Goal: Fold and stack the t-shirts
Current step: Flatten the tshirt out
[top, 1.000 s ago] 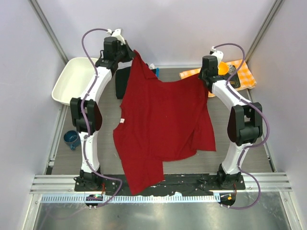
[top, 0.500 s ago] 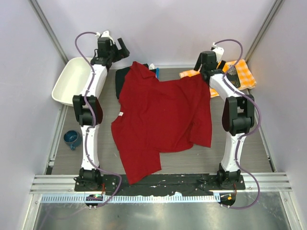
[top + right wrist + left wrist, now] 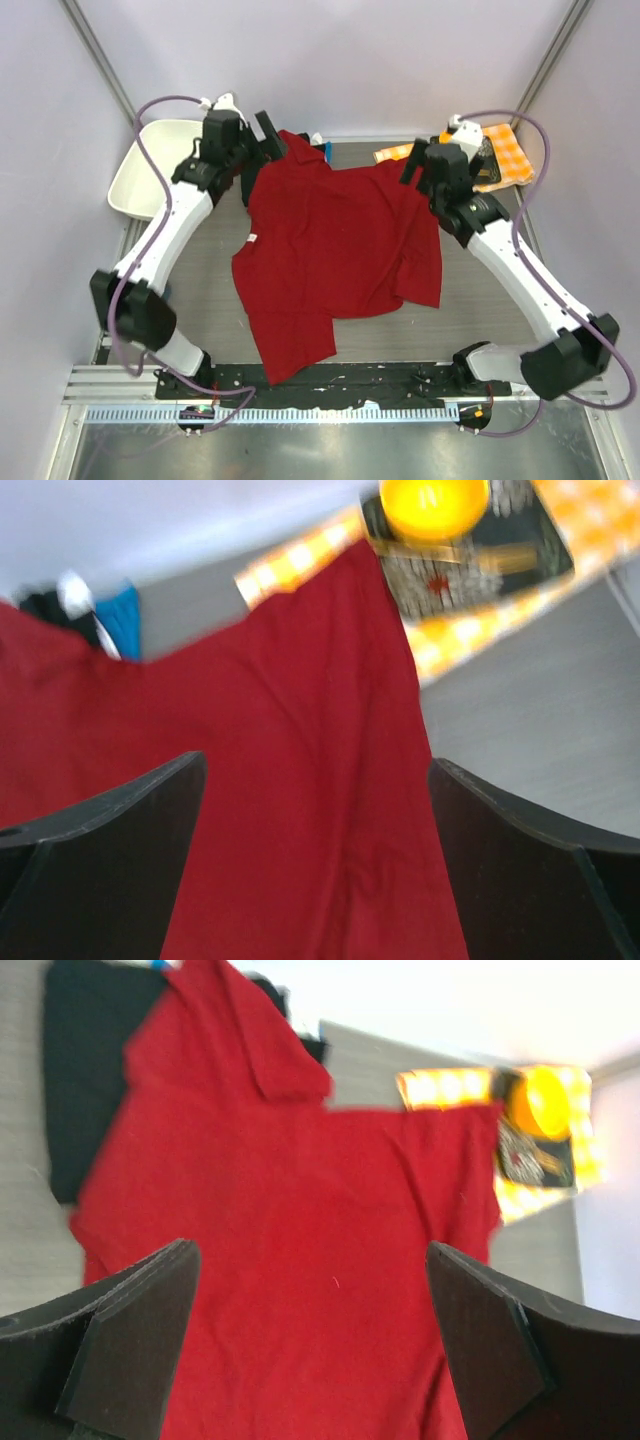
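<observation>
Red cloth is filling the middle of the overhead frame: the red shirt [image 3: 335, 250] is being left spread loosely on the table [image 3: 205, 290]. Its upper sleeve is pointing toward the upper left and one lower corner is trailing toward the bottom edge. Folds are being shown along its right side and lower part. Nothing is being gripped by either arm. The left gripper [image 3: 271, 138] is being held at the upper left, just beside the upper sleeve. In the left wrist view its fingers [image 3: 130, 1345] are being kept wide apart, with only the shirt showing between them. The right gripper [image 3: 414, 165] is being held at the upper right, over the shirt's far right corner. Its fingers [image 3: 100, 860] are likewise being kept spread wide and bare. Neither gripper is touching the cloth. A black shirt [image 3: 85, 1080] is being partly covered by the red shirt's left edge in the upper left of the left wrist view. An orange-and-white checked cloth [image 3: 508, 152] is lying at the upper right, and its near edge is being reached by the red shirt's corner. A yellow bowl [image 3: 433, 502] is being carried on it. A white tub [image 3: 140, 175] is sitting at the upper left, on the table.
</observation>
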